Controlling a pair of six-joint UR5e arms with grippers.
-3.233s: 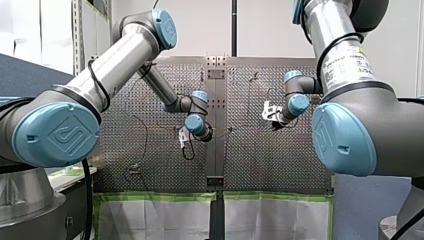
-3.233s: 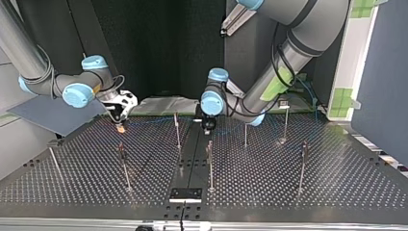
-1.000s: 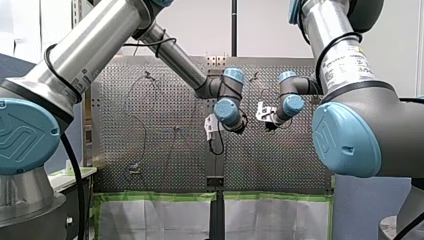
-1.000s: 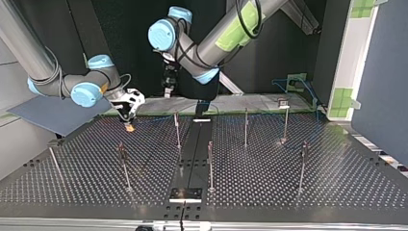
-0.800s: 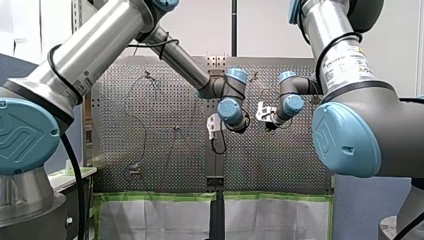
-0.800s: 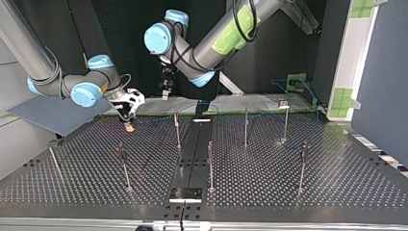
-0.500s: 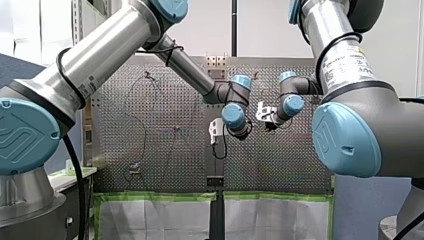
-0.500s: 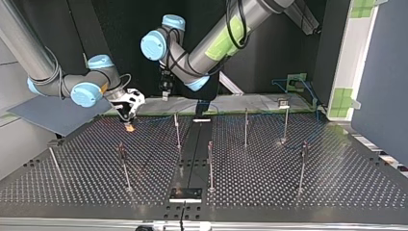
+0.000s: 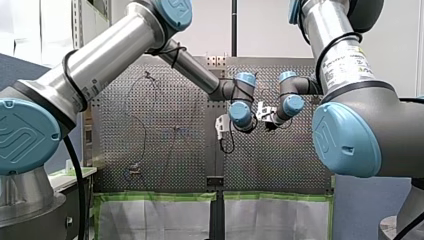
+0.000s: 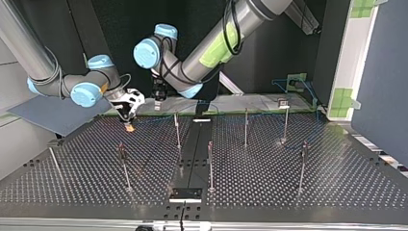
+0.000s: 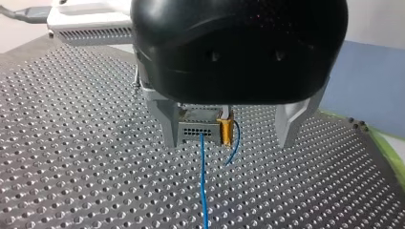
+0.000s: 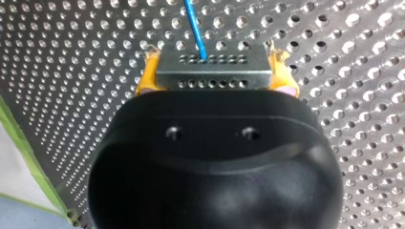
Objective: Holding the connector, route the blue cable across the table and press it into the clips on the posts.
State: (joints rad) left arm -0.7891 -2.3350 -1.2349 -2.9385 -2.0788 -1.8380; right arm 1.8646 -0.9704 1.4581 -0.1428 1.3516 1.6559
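Observation:
My right gripper [image 12: 212, 67] has its yellow pads [image 12: 147, 76] shut on a grey metal connector [image 12: 210, 78]. The blue cable [image 12: 193, 24] leaves the connector's face. In the top view my right gripper [image 10: 128, 117] holds it low over the table's far left part. My left gripper [image 11: 229, 138] is open, its metal fingers [image 11: 168, 121] wide apart and nothing in them. Ahead of it, seen between those fingers, are the connector [image 11: 198, 128] and the cable [image 11: 203, 181]. In the top view my left gripper [image 10: 158, 97] hangs just right of the right one, apart from it.
Several thin posts stand on the perforated table [image 10: 269, 183], among them one [image 10: 177, 129] near the grippers, one [image 10: 210, 163] by the centre rail and one [image 10: 286, 122] at the right. Green tape [image 10: 344, 98] marks the right wall.
My left arm has swung across the table toward my right gripper, leftward in the top view, rightward in the front view. The right arm and connector have shifted a little, rightward in the top view.

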